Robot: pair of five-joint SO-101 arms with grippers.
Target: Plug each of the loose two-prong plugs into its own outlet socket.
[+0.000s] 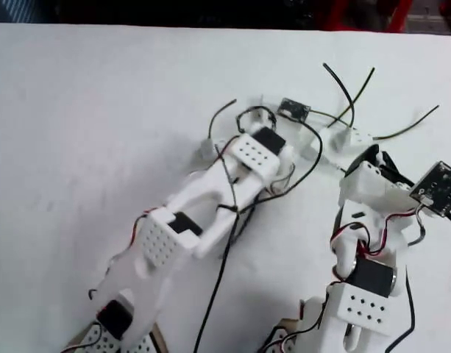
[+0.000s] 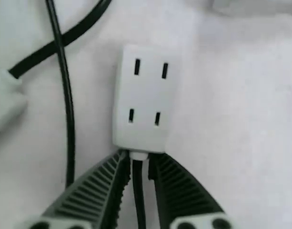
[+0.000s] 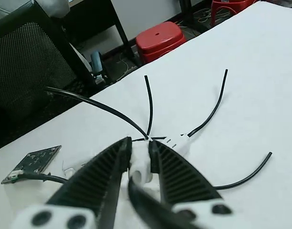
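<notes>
Your left end effector (image 2: pixel 137 161) pinches the black cord (image 2: pixel 137 191) right where it enters the white outlet block (image 2: pixel 143 95), which lies flat on the table (image 2: pixel 241 119), slots facing up. Your right end effector (image 3: pixel 140 143) is clamped on a white plug (image 3: pixel 139 169). Just beyond it a second outlet block lies among black leads (image 3: pixel 210 112), and a red stool (image 3: pixel 160 37) stands past the table edge.

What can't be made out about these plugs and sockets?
Right wrist view: prongs of the white plug, hidden between the jaws.
Left wrist view: where the cord of the outlet block goes, cut off at the edge.
High view: the white pieces among the black cords, too small to identify.
</notes>
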